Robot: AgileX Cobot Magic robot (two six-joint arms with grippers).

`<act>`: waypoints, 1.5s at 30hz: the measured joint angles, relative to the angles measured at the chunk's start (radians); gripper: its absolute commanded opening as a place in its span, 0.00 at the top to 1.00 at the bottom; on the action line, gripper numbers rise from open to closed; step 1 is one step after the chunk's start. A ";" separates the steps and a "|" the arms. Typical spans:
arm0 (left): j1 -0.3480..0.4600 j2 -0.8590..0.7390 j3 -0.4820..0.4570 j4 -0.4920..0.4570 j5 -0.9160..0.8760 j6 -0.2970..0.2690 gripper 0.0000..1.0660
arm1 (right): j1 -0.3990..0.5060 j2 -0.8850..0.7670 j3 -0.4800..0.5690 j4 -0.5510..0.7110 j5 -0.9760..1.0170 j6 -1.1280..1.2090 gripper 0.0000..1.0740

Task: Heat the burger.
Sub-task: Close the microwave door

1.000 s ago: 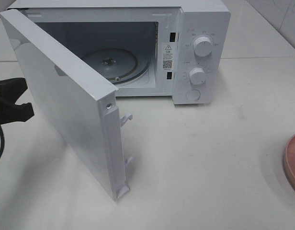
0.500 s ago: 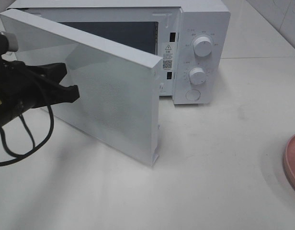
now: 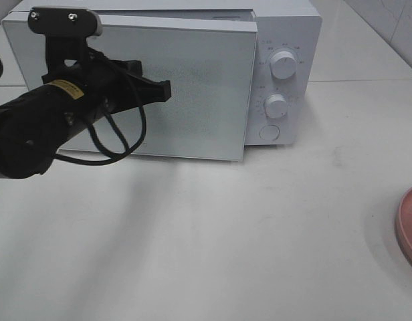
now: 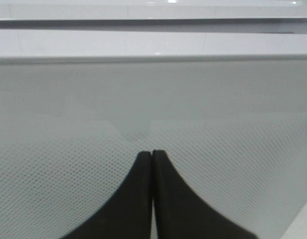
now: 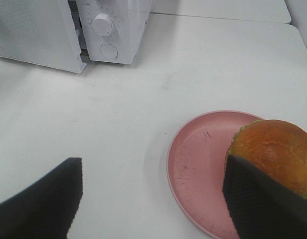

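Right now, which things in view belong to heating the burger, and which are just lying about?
Belongs to the job:
burger
microwave
microwave door
left tool, shut, at the door
right tool, open

Lying about:
pink plate, under the burger
white table

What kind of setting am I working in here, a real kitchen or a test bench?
Likely a staged test bench set up like a kitchen counter: a white microwave on a bare white table, with a burger on a pink plate, and nothing else kitchen-like in view.
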 measured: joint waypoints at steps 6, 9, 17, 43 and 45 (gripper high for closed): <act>-0.019 0.050 -0.089 -0.082 0.027 0.059 1.00 | 0.000 0.000 0.000 0.000 0.000 0.000 0.29; -0.021 0.076 -0.139 -0.107 0.062 0.087 1.00 | 0.000 0.000 0.000 0.000 0.000 0.000 0.29; -0.038 0.116 -0.222 -0.151 0.158 0.152 1.00 | 0.000 0.000 0.000 0.000 -0.001 0.000 0.29; -0.003 0.107 -0.297 -0.171 0.336 0.245 1.00 | 0.000 0.000 0.000 0.000 -0.001 0.000 0.29; -0.003 0.094 -0.288 -0.178 0.335 0.247 1.00 | 0.000 0.000 0.000 0.000 -0.001 0.000 0.29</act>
